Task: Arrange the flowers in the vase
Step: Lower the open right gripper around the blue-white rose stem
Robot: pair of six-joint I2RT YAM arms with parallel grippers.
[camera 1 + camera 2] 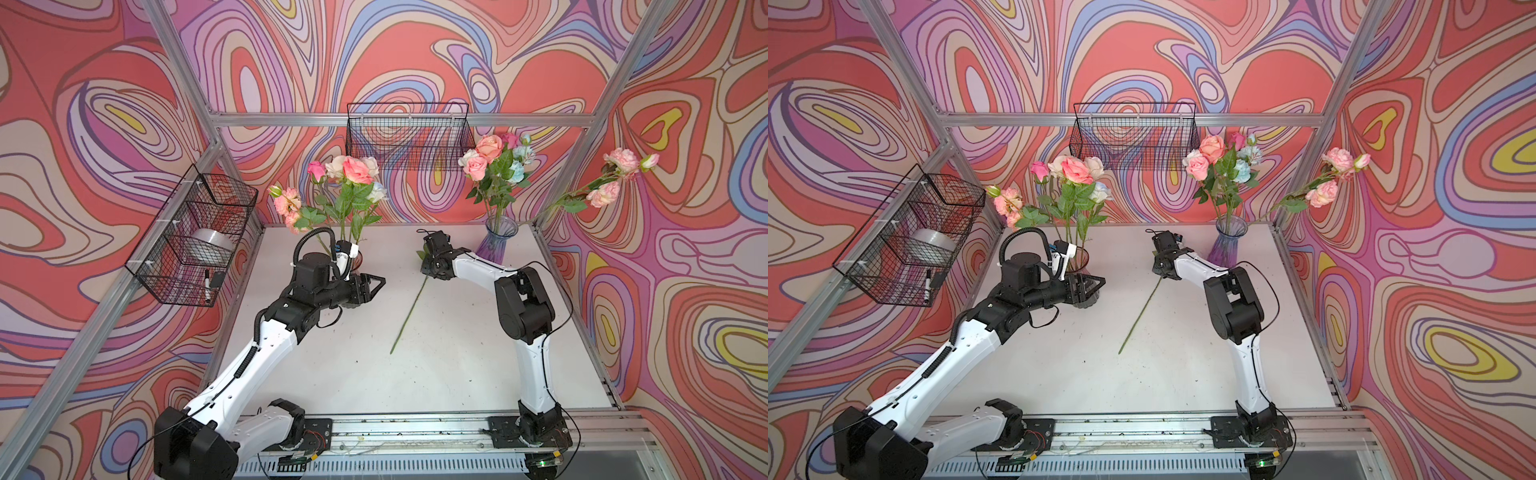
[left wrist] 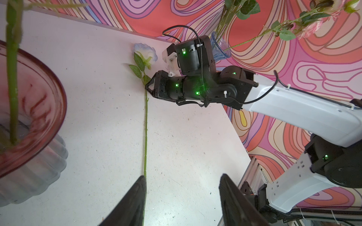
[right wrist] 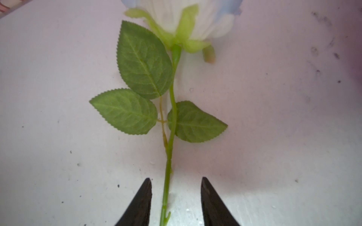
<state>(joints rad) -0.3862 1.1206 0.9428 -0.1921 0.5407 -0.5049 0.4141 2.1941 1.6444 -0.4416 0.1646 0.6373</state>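
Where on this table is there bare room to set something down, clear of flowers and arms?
Biggest: the front of the table, bordered by the left arm, the right arm, the front rail and the lying rose. Smaller: the back strip between the red vase and the rose's bloom. Crowded: around the purple vase, where the right arm reaches.

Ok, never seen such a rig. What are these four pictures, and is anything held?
Two robot arms with two-fingered grippers work on a white table. Two pictures look down from overhead, nearly alike; two come from cameras on the arms' wrists. On the table stand a red vase and a blue vase, both holding flowers, and one pale blue rose lies flat between them. The right gripper straddles its stem, jaws open, not gripping. The left gripper hangs open and empty by the red vase. Nothing is held.
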